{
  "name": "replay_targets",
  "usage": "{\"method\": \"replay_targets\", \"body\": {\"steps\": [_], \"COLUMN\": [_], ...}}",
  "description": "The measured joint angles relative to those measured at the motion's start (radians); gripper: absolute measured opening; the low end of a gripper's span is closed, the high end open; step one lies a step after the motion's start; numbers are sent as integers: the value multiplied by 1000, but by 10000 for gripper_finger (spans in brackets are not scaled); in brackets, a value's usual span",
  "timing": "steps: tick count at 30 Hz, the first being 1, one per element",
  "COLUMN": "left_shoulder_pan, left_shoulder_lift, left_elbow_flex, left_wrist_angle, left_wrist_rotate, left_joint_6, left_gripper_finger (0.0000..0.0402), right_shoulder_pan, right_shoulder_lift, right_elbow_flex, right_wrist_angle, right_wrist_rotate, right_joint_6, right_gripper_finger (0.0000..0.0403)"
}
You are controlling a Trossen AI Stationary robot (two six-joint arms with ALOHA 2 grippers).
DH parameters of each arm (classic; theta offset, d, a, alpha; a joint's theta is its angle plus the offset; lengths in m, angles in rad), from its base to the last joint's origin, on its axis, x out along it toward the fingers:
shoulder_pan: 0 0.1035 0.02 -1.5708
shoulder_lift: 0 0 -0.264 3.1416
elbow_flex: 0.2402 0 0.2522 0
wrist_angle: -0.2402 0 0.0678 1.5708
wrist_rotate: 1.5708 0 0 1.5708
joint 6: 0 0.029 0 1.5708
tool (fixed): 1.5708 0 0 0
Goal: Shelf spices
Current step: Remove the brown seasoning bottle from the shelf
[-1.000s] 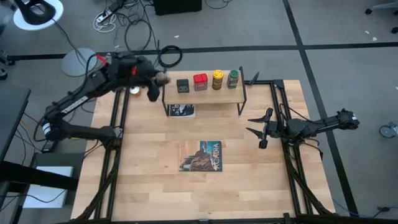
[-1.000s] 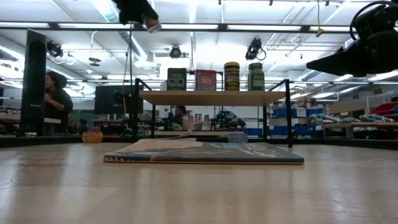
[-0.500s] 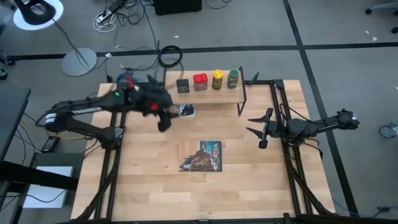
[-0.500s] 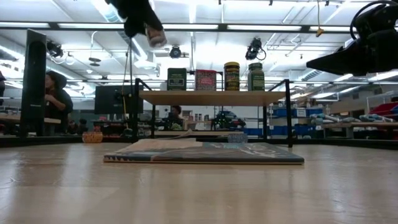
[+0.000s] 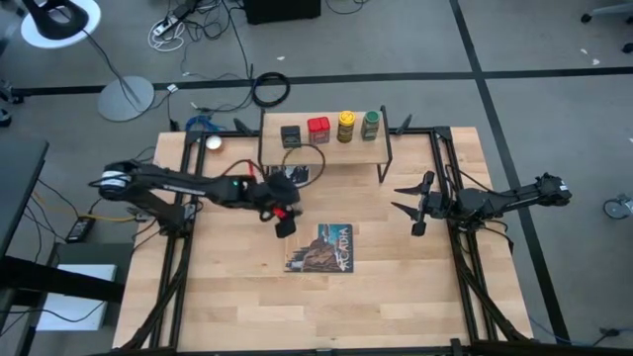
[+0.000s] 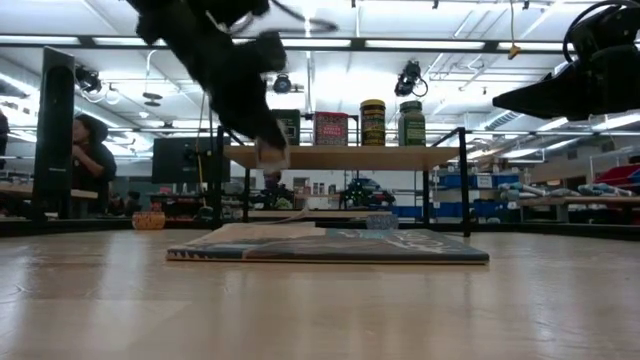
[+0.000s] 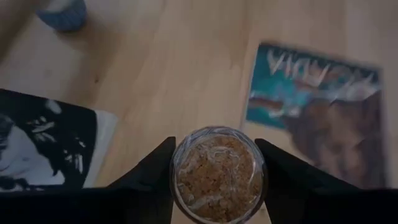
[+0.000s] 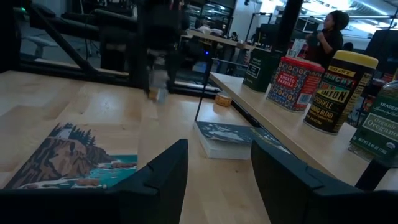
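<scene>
My left gripper (image 5: 287,225) hangs over the table's middle, just left of the picture-covered book (image 5: 322,247), shut on the tiny clear jar (image 7: 219,175) of brown spice. The low view shows the gripper (image 6: 268,150) at about shelf-board height. The shelf (image 5: 324,150) stands at the far edge on thin black legs. On its board stand the black tin (image 5: 291,135), red tin (image 5: 318,130), yellow-capped jar (image 5: 346,126) and green-capped jar (image 5: 371,125). My right gripper (image 5: 408,206) waits open at the table's right, facing the shelf. My left gripper pinches the tiny clear jar by its round wall (image 7: 180,177), one finger (image 7: 152,174) on each side. The fingers come from above, pointing down. The jar is lifted clear of the table, and its round end faces the wrist camera.
A second, black-and-white book (image 5: 290,176) lies under the shelf's left end. A small round object (image 5: 213,142) sits at the far left corner. Bare wood lies near the book and along the near edge. People stand in the room beyond the table.
My left gripper, holding the jar, has swung from beyond the shelf's left end toward the near edge and rightward. It has come down from well above the shelf to about board height, beside the picture-covered book.
</scene>
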Motion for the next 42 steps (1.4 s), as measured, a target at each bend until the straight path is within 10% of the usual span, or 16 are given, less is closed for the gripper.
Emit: {"method": "replay_targets", "body": {"steps": [14, 42], "left_shoulder_pan": [0, 31], "left_shoulder_lift": [234, 229], "left_elbow_flex": [-10, -9], "left_wrist_angle": [61, 24], "left_wrist_rotate": [-19, -66], "left_joint_6": [19, 19], "left_gripper_finger": [179, 179], "right_shoulder_pan": [0, 0], "right_shoulder_lift": [0, 0], "right_elbow_flex": [0, 0], "right_wrist_angle": [3, 3], "right_wrist_rotate": [0, 0], "right_joint_6": [0, 0], "right_gripper_finger": [176, 176]}}
